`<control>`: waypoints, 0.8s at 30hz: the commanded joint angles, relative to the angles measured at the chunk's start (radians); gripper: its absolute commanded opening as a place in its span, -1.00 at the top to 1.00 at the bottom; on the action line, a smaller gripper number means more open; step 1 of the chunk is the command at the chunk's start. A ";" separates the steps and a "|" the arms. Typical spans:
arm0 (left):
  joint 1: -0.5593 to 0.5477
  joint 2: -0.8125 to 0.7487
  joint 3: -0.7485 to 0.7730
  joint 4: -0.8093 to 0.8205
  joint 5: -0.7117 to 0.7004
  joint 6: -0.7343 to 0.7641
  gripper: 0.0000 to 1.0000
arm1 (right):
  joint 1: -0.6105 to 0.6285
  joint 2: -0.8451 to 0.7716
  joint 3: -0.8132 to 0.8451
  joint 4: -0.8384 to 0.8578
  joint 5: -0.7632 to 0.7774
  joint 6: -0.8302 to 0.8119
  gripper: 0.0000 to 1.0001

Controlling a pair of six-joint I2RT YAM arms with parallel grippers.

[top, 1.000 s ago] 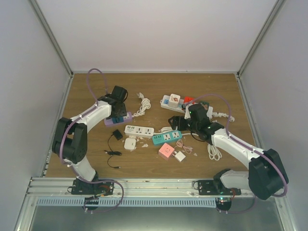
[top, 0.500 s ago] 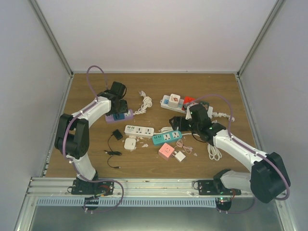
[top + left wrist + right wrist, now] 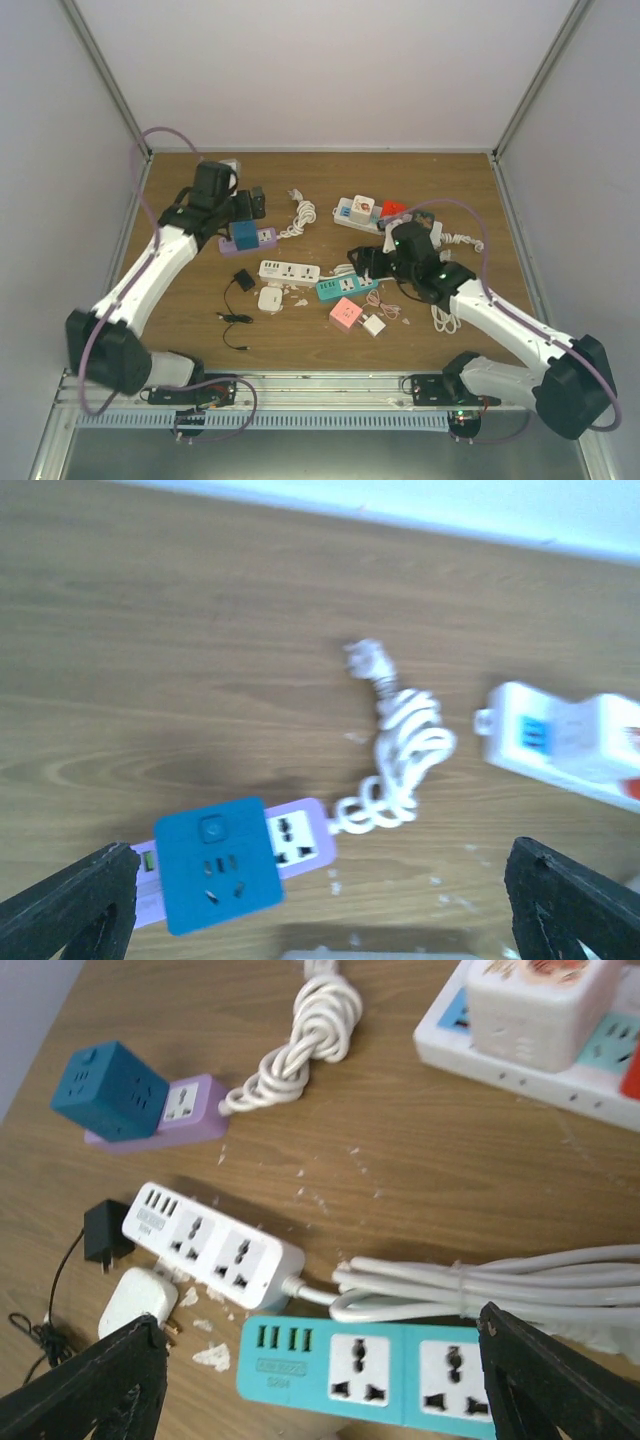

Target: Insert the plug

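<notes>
A blue cube plug [image 3: 243,235] sits on the left end of the purple power strip [image 3: 263,238], which lies flat on the wooden table. In the left wrist view the blue cube [image 3: 218,865] covers most of the purple strip [image 3: 300,835], with one socket showing beside it. My left gripper [image 3: 250,204] hovers just behind the cube, open and empty [image 3: 320,910]. My right gripper [image 3: 370,262] is open over the teal power strip [image 3: 370,1370] and holds nothing [image 3: 325,1380]. The right wrist view also shows the blue cube [image 3: 110,1090] far off.
A white power strip [image 3: 289,271], a white charger [image 3: 270,298], a black adapter [image 3: 242,279] with its thin cable, a pink cube [image 3: 346,312] and a small white cube [image 3: 374,325] lie mid-table. A coiled white cord [image 3: 296,215] and a white strip with adapters [image 3: 360,212] lie behind.
My left gripper has opened, let go of the blue cube and risen, leaving the cube on the purple strip. The right arm shifted only slightly.
</notes>
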 commanded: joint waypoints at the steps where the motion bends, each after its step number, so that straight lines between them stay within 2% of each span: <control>1: 0.001 -0.163 -0.116 0.116 0.162 0.030 -0.98 | 0.112 0.053 0.072 -0.063 0.090 0.032 -0.67; 7: 0.002 -0.339 -0.269 0.193 0.177 -0.011 -0.93 | 0.315 0.283 0.216 -0.097 0.184 0.039 -0.68; 13: 0.007 -0.470 -0.347 0.217 0.008 -0.021 -0.95 | 0.446 0.555 0.386 -0.081 0.146 -0.028 -0.66; 20: 0.015 -0.565 -0.343 0.166 -0.183 -0.062 -0.96 | 0.498 0.726 0.499 -0.087 -0.018 -0.353 -0.76; 24: 0.017 -0.612 -0.336 0.171 -0.211 -0.089 -0.96 | 0.479 0.803 0.572 -0.113 -0.044 -0.484 -0.75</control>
